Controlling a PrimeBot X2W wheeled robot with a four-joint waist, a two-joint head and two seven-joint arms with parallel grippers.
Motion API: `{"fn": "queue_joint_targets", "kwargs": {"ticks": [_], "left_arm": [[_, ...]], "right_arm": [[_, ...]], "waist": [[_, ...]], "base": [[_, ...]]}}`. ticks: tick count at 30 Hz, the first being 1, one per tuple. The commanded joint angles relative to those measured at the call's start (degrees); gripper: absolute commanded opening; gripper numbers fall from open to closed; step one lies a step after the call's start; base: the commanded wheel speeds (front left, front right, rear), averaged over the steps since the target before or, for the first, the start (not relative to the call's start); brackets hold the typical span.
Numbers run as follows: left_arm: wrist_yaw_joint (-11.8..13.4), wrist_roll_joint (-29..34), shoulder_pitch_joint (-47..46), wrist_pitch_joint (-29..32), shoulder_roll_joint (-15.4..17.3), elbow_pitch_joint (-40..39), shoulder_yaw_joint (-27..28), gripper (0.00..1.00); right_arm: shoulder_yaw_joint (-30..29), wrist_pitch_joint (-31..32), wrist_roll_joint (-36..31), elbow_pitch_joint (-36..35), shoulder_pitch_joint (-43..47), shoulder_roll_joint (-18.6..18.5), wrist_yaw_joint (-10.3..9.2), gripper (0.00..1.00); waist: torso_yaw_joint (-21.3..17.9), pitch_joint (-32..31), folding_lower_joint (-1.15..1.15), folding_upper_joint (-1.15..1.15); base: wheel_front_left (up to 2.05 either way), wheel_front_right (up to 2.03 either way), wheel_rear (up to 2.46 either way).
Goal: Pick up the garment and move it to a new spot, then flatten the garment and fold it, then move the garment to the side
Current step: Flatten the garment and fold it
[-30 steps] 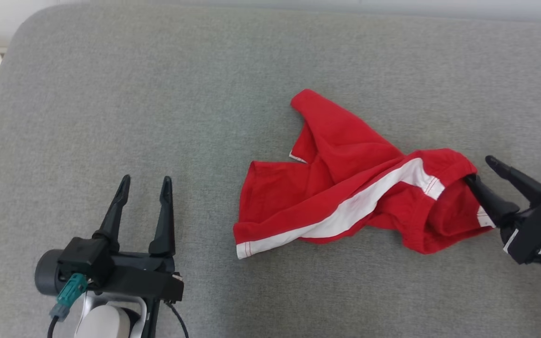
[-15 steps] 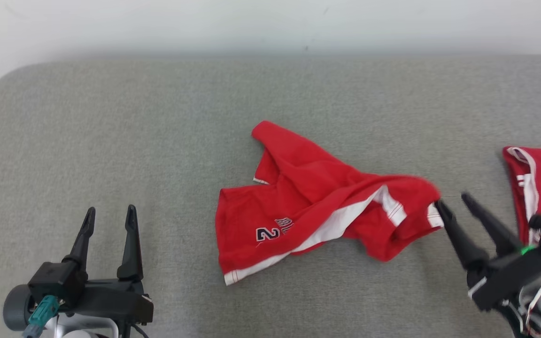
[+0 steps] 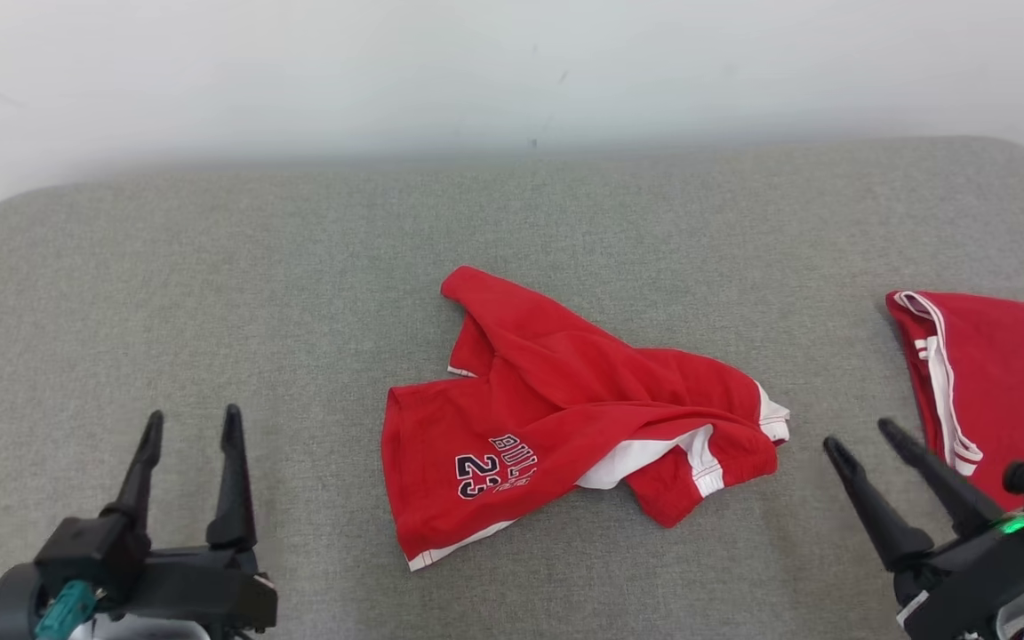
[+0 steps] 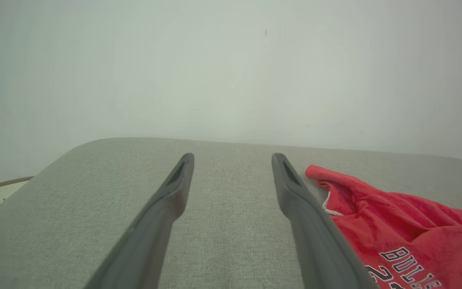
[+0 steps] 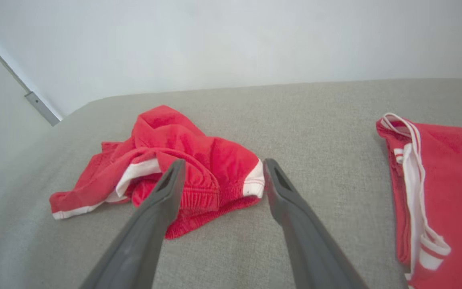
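Garment, red shorts with white trim, lies crumpled at the middle of the grey cushion. We see both hands empty, fingers apart: the left hand well off to its left, the right hand near its waistband. A second red cloth lies at the right edge.

garment soft red knit cloth, matt, white cloth trim, grey cushion fine woven fabric, matt, slightly rough, left gripper and right gripper smooth matt dark plastic, second red garment same matt cloth, wall smooth matt white
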Motion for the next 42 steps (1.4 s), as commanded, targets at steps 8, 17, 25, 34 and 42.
{"fn": "queue_joint_targets", "kwargs": {"ticks": [8,17,25,34,42], "left_arm": [[1.94,-0.81,2.54,-1.31,0.48,-3.15,2.1,1.0],[2.44,1.02,6.27,-0.84,1.53,-2.7,0.53,1.0],[3.05,1.72,9.15,0.96,2.13,-2.81,-0.88,1.0],[3.17,1.65,7.68,1.98,2.74,-3.09,-1.46,1.0],[0.85,-0.37,7.51,6.0,1.96,-3.09,-3.73,1.0]], "right_arm": [[-13.16,-4.41,-12.64,-10.28,4.06,12.4,-0.01,1.0],[-17.38,-3.4,-26.39,-7.71,6.11,22.44,-0.01,1.0],[-19.94,-0.38,-31.02,-5.3,9.71,26.02,-0.01,1.0],[-20.11,0.64,-32.01,-6.11,10.34,27.28,-0.01,1.0],[-17.01,3.14,-31.16,-6.12,11.03,26.89,-0.01,1.0]], "waist": [[-0.97,-1.87,0.01,0.0],[-0.72,-4.42,0.01,0.0],[0.04,-5.48,0.01,0.0],[0.69,-5.33,0.01,0.0],[1.73,-3.98,0.01,0.0]], "base": [[0.0,0.0,0.0],[0.0,0.0,0.0],[0.0,0.0,0.0],[0.0,0.0,0.0],[0.0,0.0,0.0]]}}
